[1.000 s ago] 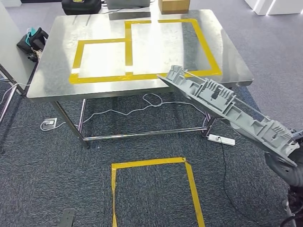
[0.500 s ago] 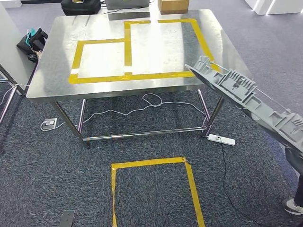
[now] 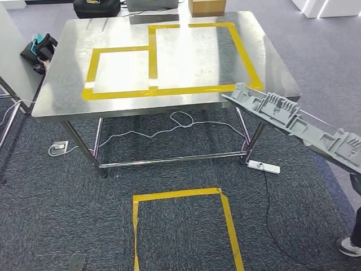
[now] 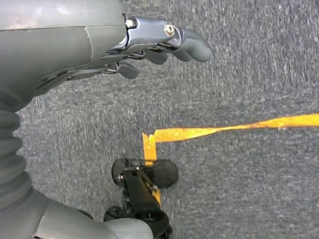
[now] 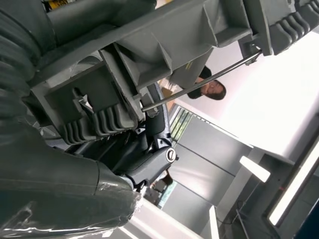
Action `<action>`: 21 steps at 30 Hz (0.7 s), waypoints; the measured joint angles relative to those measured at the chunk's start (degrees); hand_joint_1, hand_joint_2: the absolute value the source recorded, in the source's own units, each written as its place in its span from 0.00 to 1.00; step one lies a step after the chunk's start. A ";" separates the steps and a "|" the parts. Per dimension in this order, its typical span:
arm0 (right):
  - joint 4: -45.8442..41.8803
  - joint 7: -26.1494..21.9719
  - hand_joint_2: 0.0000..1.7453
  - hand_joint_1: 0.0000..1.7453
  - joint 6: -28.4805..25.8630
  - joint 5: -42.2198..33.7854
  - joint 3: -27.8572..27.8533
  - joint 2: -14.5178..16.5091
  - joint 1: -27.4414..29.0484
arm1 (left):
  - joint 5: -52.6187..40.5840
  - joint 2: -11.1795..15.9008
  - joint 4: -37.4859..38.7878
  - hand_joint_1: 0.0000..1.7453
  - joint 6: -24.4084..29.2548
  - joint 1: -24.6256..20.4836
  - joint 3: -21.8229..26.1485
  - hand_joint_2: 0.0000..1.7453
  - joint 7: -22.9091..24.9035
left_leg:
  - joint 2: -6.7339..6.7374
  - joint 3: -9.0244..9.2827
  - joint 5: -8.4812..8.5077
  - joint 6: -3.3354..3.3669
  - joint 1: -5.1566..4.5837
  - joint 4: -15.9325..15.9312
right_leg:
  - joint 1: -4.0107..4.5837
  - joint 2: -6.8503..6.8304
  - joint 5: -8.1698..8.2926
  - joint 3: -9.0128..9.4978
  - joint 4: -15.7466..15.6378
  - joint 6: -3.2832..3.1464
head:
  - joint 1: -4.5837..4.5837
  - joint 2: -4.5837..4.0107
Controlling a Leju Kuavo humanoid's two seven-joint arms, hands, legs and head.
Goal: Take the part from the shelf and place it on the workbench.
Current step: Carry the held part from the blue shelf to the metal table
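Here, at far left, a dark bag (image 3: pixel 38 48) lies on the floor beside the workbench (image 3: pixel 64 84), whose steel top carries yellow tape rectangles (image 3: pixel 153 59). Behind it sit a black case (image 3: pixel 96 7) and a cardboard box (image 3: pixel 207 6); whether anything is in them cannot be told. Under the bench white cables (image 3: pixel 140 134) trail across the grey carpet (image 3: pixel 51 214) to a power strip (image 3: pixel 264 166), and a yellow taped square (image 3: pixel 183 195) marks the floor nearer the robot. The left hand (image 4: pixel 150 47) hangs over that carpet, fingers loosely extended, holding nothing. To the right, the long grey part (image 3: pixel 294 121) slants in the air, its far tip over the bench's near right corner. The right hand (image 5: pixel 150 149) grips it from beneath, fingers wrapped around its ribbed underside. A person's shoe (image 3: pixel 348 246) stands at the right edge.
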 joint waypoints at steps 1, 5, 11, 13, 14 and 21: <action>-0.30 0.28 1.00 1.00 0.05 0.35 -0.44 -0.53 -0.07 | -0.04 0.15 0.00 0.00 0.07 0.01 0.02 1.00 0.09 | -0.01 -0.04 -0.16 0.25 -0.08 0.01 | -0.09 -0.06 0.06 0.06 -0.16 0.20 | -0.02 0.00; -1.74 1.40 1.00 1.00 0.03 2.75 -1.54 -2.80 -0.34 | -0.42 0.48 0.00 0.00 0.52 0.05 0.07 1.00 0.22 | -0.33 1.49 0.17 1.75 0.24 -2.49 | -0.32 0.86 -0.67 -0.36 0.50 1.05 | 0.08 -0.01; -2.53 2.23 1.00 1.00 -0.21 4.94 -1.66 -4.36 -0.26 | -1.15 0.66 0.00 0.00 1.57 -0.10 0.12 1.00 0.21 | -1.40 3.33 -0.37 1.32 0.80 -3.17 | -1.18 3.53 -4.18 -8.17 13.93 2.02 | 0.77 -0.02; -2.65 2.38 1.00 1.00 -0.23 5.16 -1.62 -4.87 -0.22 | -1.29 0.71 0.00 0.00 1.83 -0.06 0.13 1.00 0.33 | -1.89 3.65 -1.25 0.15 1.26 -2.24 | -1.90 3.64 -0.13 -5.31 7.18 3.12 | 0.83 -0.02; -2.74 2.39 1.00 1.00 -0.24 5.18 -1.55 -5.09 -0.24 | -1.32 0.92 0.00 0.00 1.91 -0.09 0.14 1.00 0.38 | -2.10 3.55 -1.87 -0.54 1.39 -1.42 | -2.16 4.00 0.90 -3.72 4.11 3.34 | 1.07 -0.02; -3.30 2.68 1.00 1.00 -0.39 5.41 -1.25 -5.91 0.42 | -1.64 1.37 -0.01 0.00 1.99 -0.17 0.19 1.00 0.65 | -1.84 1.66 -4.85 -2.13 1.49 3.39 | -2.13 4.60 -0.87 -1.82 2.79 -0.05 | 0.69 -0.02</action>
